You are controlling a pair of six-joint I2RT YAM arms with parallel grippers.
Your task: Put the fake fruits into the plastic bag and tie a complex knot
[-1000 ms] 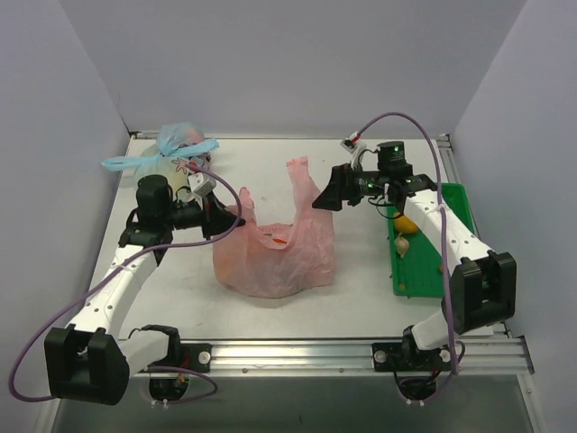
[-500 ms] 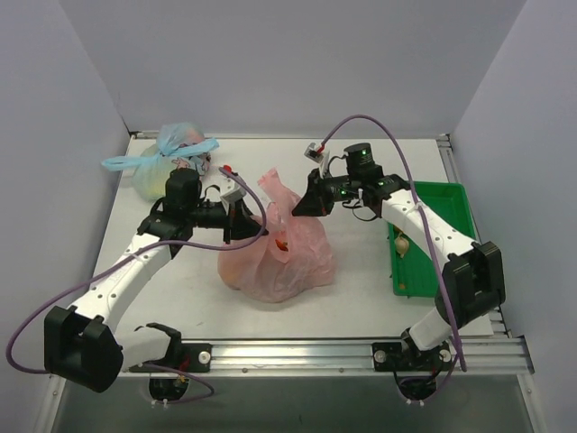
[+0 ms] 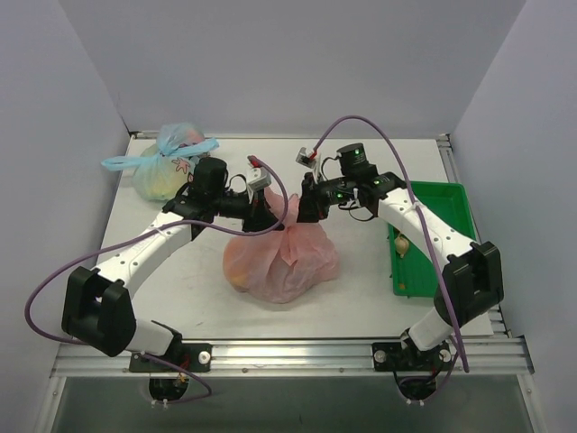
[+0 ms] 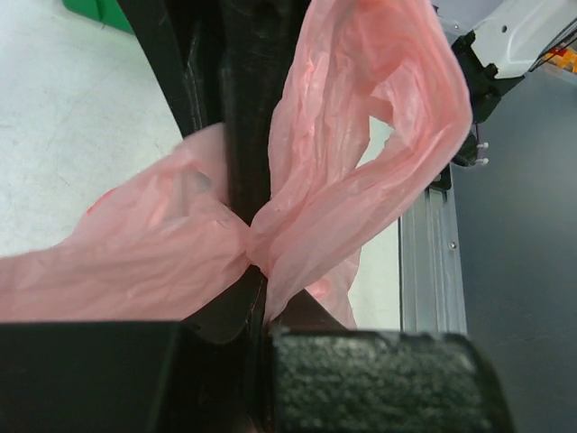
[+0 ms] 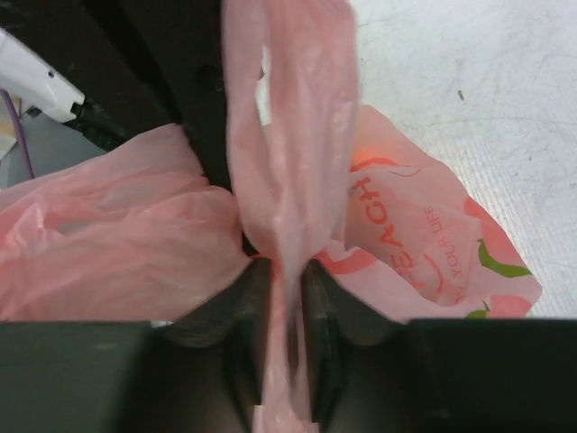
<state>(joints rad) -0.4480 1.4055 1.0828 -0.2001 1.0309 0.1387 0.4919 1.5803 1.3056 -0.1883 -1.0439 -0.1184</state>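
The pink peach-printed plastic bag (image 3: 290, 263) sits bunched at the table's middle, and an orange fake fruit (image 3: 238, 267) shows through its left side. My left gripper (image 3: 269, 209) and right gripper (image 3: 304, 204) meet just above it. In the left wrist view the left gripper (image 4: 257, 290) is shut on a handle loop (image 4: 379, 117). The right gripper (image 5: 287, 281) has a strip of the other handle (image 5: 288, 135) filling the narrow gap between its fingers. The bag's printed side (image 5: 424, 244) lies beyond. No knot is in view.
A green tray (image 3: 446, 225) at the right holds a pale fruit piece (image 3: 403, 244) and small bits. A pale blue tied bag (image 3: 167, 164) lies at the back left. A metal rail (image 3: 297, 354) runs along the near edge.
Both grippers swung inward and met over the bag, drawing its two handles together and gathering it into a lump. The right gripper, open a second ago, now has a handle between its fingers.
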